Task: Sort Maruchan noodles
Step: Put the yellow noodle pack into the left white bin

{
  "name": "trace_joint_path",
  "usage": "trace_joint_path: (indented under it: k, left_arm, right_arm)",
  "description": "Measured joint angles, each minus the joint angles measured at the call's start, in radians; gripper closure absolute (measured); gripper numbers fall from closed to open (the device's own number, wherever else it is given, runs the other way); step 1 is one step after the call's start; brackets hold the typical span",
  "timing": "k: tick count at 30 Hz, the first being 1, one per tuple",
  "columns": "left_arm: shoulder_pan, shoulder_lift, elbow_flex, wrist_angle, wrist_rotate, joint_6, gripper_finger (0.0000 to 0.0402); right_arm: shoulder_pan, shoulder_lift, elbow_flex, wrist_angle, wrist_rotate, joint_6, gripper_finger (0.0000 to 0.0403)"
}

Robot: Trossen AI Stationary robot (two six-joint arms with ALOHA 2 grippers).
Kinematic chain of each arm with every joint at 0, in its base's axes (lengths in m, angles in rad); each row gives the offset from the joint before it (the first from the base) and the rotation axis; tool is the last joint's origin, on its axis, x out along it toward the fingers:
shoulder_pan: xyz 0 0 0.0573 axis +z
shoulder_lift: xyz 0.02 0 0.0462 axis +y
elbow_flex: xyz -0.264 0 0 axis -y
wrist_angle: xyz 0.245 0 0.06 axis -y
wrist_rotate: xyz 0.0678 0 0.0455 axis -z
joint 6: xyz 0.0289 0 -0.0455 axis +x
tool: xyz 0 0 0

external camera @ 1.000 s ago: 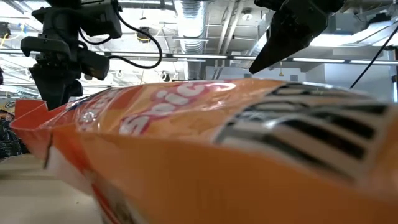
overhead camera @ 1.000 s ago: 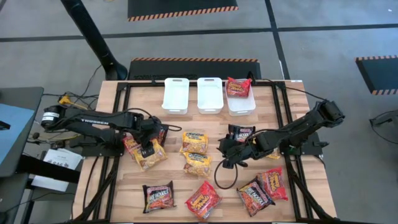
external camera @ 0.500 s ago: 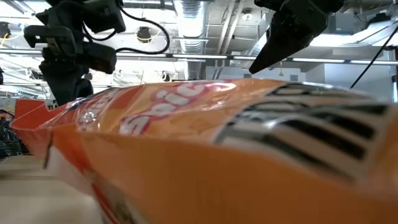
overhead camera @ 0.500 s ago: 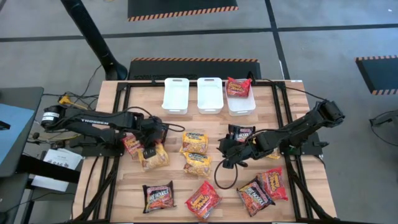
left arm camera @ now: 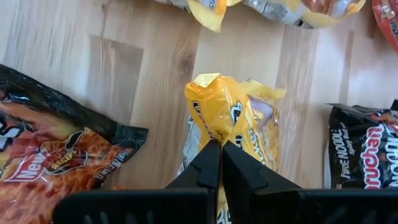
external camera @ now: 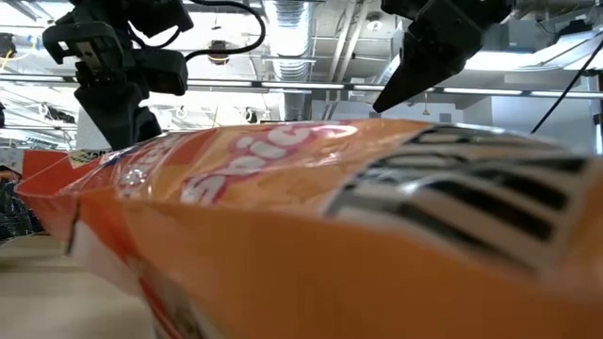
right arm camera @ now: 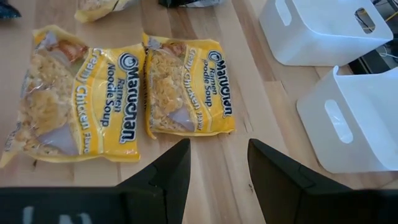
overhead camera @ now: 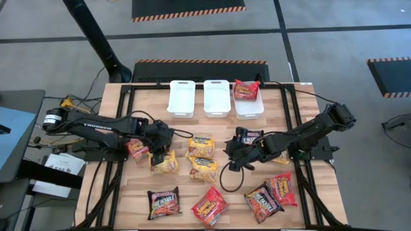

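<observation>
The Maruchan noodles lie scattered on the wooden table. My left gripper is shut on a yellow packet at the table's left, beside a red-and-black packet. Two more yellow packets lie flat mid-table. Just to their right my right gripper stands open and touches nothing; in its wrist view both yellow packets lie ahead of the fingers. One red packet sits in the right bin. My left gripper pinches the yellow packet's crinkled wrapper between its two shut fingers, coming from above and pointing down. The wrapper is bunched up into a ridge at the fingers. Whether the packet is clear of the table, I cannot tell.
Three white bins stand in a row at the far edge. A black packet and red ones lie along the near edge, another black one under the right arm. An orange packet fills the low view.
My left gripper has shut on the yellow packet and moved toward the table's right edge. The packet has come off the red-and-black packet and now sits farther right, bunched up at the fingers.
</observation>
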Motion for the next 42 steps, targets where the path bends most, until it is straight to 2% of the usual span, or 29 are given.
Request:
trace_joint_path:
  k: [8,24,28,34,38,42]
  left_arm:
    - [0.000,0.000,0.000,0.068,0.000,0.002,0.0401]
    - [0.001,0.000,0.000,0.028,0.015,-0.022,0.0396]
    - [0.001,0.000,0.000,0.029,0.027,-0.020,0.0369]
    - [0.000,0.008,0.000,0.022,0.018,-0.020,0.0305]
    - [-0.010,0.045,0.000,0.012,-0.021,-0.025,0.0272]
    - [-0.036,0.113,0.001,0.018,-0.037,-0.027,0.0255]
  right_arm:
    - [-0.014,0.000,0.000,0.073,-0.007,-0.031,0.0218]
    - [-0.014,0.000,0.000,0.078,-0.008,-0.033,0.0218]
    - [-0.014,0.000,0.000,0.078,-0.008,-0.033,0.0218]
    - [-0.014,0.000,0.000,0.078,-0.008,-0.034,0.0218]
    - [-0.014,0.000,0.000,0.078,-0.008,-0.034,0.0218]
    - [-0.014,0.000,0.000,0.077,-0.008,-0.033,0.0218]
